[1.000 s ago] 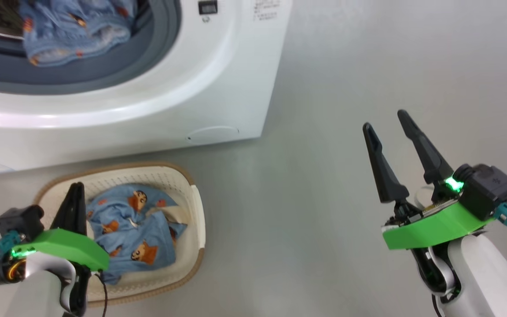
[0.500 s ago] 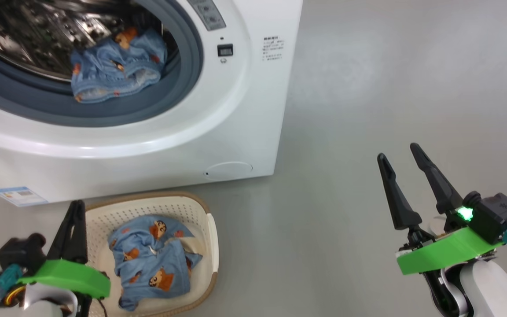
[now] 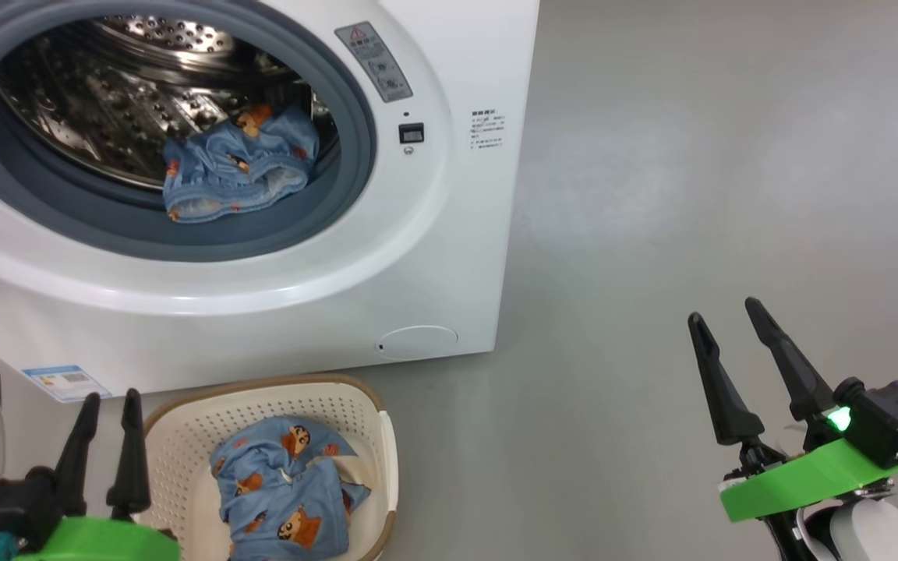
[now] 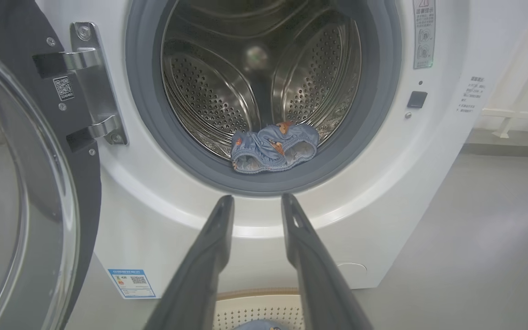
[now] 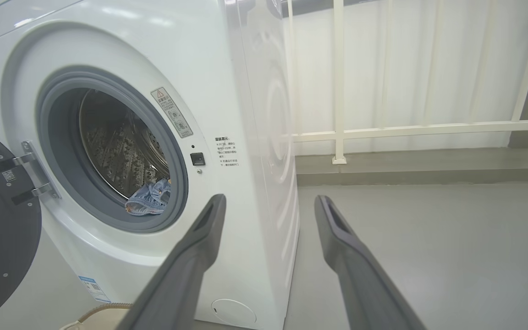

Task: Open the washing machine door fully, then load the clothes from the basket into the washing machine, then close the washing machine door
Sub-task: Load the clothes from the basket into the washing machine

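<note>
While hanging from its hinge at the left of the drum mouth, swung wide and clear of the opening: washing machine door [image 4: 25, 192], black rim and clear glass bowl in the left wrist view. Inside the steel drum [image 3: 106, 101] of the washing machine [image 3: 449, 234], crumpled at the front lip by the grey seal [image 3: 184, 238]: one blue printed garment [image 3: 238, 167]. On the floor [image 3: 691, 195] just before the machine, below the blue label sticker [image 3: 65, 382] and the round flap [image 3: 418, 343]: basket [image 3: 199, 421], with the second garment [image 3: 285, 499] bunched at its bottom. Low at the left, just beside the basket's left rim: left jaws, parted by a narrow gap, holding nothing, pointing up toward the drum mouth. Well apart to the right, over bare floor: right jaws, spread wide, empty, aimed past the machine's right front corner.
</note>
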Tool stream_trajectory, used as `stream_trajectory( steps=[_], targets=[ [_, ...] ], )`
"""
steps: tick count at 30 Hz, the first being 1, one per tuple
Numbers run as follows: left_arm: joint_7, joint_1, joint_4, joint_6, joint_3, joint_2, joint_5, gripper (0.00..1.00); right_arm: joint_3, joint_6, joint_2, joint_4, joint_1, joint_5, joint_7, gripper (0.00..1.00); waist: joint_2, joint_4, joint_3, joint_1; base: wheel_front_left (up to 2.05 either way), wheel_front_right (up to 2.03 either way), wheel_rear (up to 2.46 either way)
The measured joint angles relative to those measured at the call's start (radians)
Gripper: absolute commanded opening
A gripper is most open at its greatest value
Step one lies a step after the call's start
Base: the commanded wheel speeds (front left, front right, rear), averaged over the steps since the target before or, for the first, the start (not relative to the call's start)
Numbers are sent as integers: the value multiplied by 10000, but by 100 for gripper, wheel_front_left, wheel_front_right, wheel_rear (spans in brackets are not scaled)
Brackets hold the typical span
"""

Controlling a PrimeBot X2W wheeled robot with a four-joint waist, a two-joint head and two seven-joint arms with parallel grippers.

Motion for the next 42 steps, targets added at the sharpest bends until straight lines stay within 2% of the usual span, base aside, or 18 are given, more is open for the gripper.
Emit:
stream_trajectory(
  steps=[1, 2, 3, 16, 27, 34, 42],
  targets=[
    [-2, 108, -148, 0, 44, -42, 58, 65, -17, 0, 0, -10, 38, 0, 0, 100, 0, 7, -44, 0, 0, 0, 0],
    [0, 206, -280, 0, 105, -96, 127, 93, -35, 0, 0, -17, 107, 0, 0, 100, 0, 13, -84, 0, 0, 0, 0],
    [-2, 314, -418, 0, 146, -134, 180, 100, -44, 0, 0, -17, 185, 0, 0, 100, 0, 18, -125, 0, 0, 0, 0],
    [-2, 1357, -1801, 0, 715, -272, 449, 100, -330, 0, -2, -73, 568, 0, 0, 100, 0, -4, -215, 0, 0, 0, 0],
    [-2, 1505, -1942, 0, 830, -416, 497, 100, -359, 0, 29, -109, 566, -2, 0, 100, 0, -52, -34, 0, 0, 0, 0],
    [0, 1479, -1693, 0, 738, -420, 487, 100, -362, 0, 84, -138, 547, -2, 0, 100, 0, -92, 216, 1, 0, 0, 0],
    [-2, 895, -320, 0, 186, -174, 144, 100, -351, 0, 203, -222, 171, -2, 0, 100, 0, -167, 781, 1, 0, 0, 0]
  ],
)
